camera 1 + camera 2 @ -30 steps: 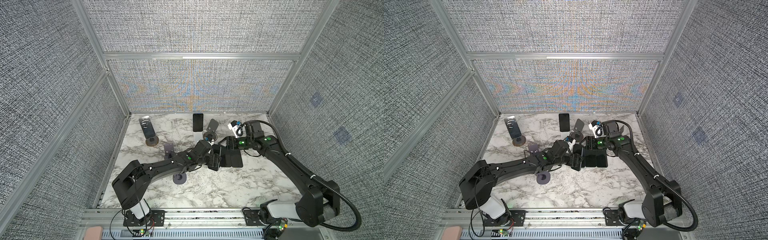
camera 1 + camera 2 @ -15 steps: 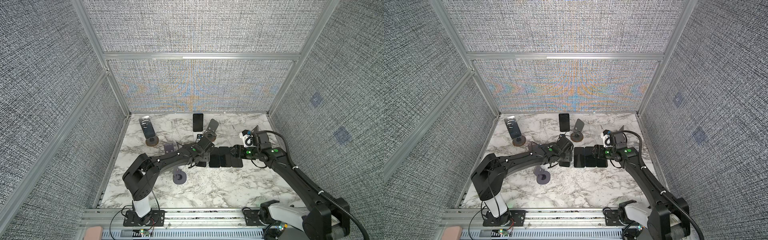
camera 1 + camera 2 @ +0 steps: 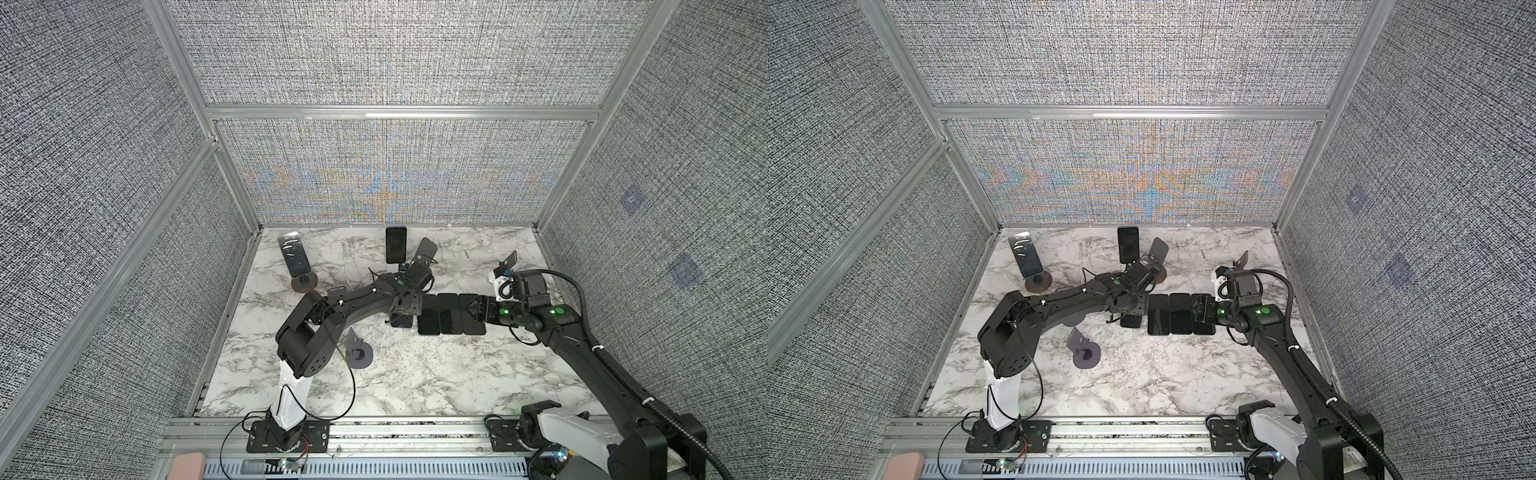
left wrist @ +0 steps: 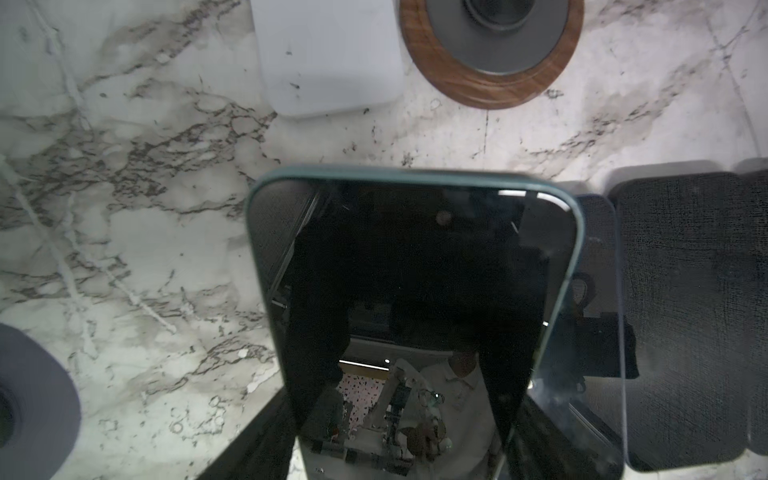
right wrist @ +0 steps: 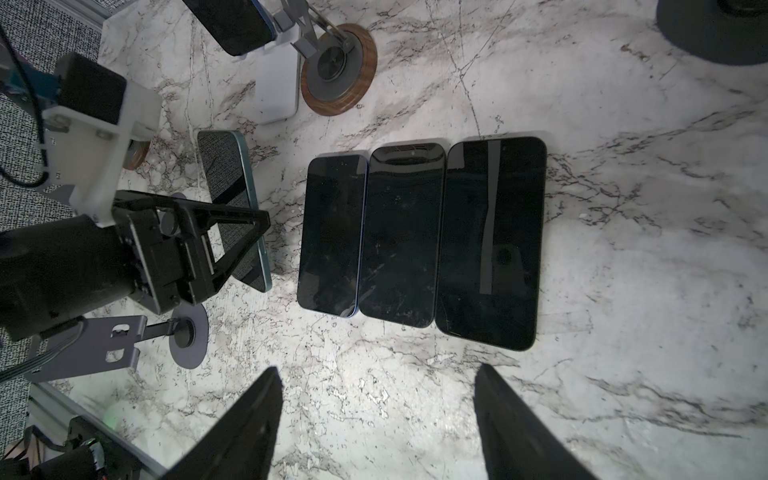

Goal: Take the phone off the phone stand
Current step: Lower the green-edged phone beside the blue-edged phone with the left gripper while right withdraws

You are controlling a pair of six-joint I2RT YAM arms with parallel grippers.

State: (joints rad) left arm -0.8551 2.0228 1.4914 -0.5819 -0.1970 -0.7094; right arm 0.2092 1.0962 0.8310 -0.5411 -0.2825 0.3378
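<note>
Far left on the table (image 3: pixel 415 374), a propped phone (image 3: pixel 296 259) leans on its wooden-based stand (image 3: pixel 304 284), well apart from the action. Next comes the left hand (image 4: pixel 405 399), clamped across the width of the phone (image 4: pixel 415 270) that the task concerns. That phone is off any stand and tilted, just left of the row of three phones (image 5: pixel 415 232) lying flat. I cannot tell whether its low end touches the table. The step looks like laying it down as a fourth in that row. To do it well, keep its long edge parallel with the nearest phone and leave a sliver of gap so the edges do not overlap. Set the low end down first, tip it flat, and only then let go. At the right, the right hand (image 5: pixel 378 370) hovers wide and empty over the row's end, and is best kept clear.
</note>
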